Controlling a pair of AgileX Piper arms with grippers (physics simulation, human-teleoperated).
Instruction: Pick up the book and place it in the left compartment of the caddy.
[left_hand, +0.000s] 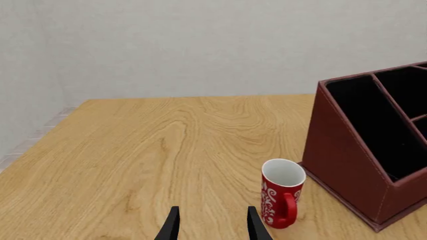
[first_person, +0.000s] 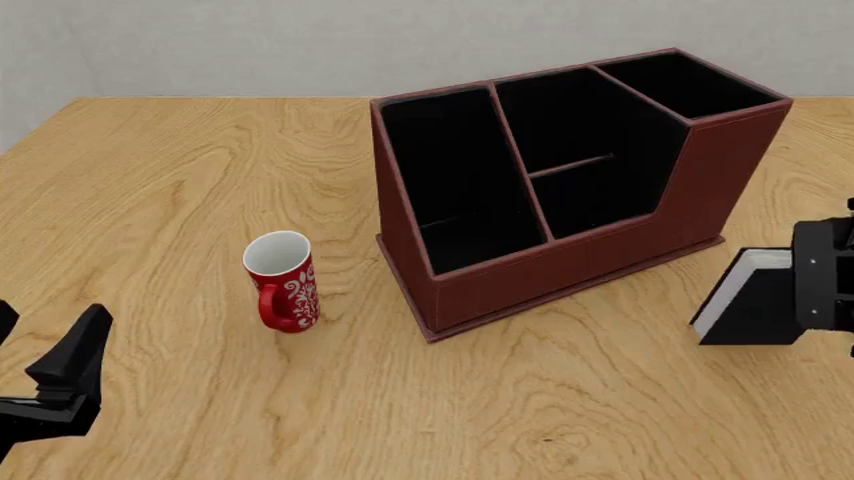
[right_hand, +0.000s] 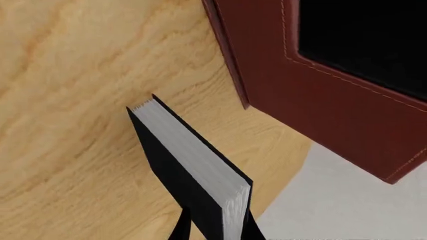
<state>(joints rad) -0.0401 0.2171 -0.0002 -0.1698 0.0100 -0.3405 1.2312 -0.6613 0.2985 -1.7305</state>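
Observation:
The black book (first_person: 747, 300) with white page edges hangs tilted just right of the caddy (first_person: 587, 250), near the table's right edge. My right gripper (first_person: 805, 290) is shut on the book's end; in the right wrist view the book (right_hand: 190, 165) runs out from between the fingers of the right gripper (right_hand: 217, 229) toward the caddy's red-brown wall (right_hand: 313, 95). The left compartment (first_person: 454, 190) is a long black slot with nothing in it, also seen from the left wrist as the left compartment (left_hand: 373, 125). My left gripper (first_person: 40, 350) stays at the near left, open and holding nothing.
A red mug (first_person: 282, 280) with white patterning stands upright just left of the caddy's front corner; the left wrist view shows the mug (left_hand: 281, 197) beside the open left gripper (left_hand: 212, 226). A pale wall closes off the table's far edge.

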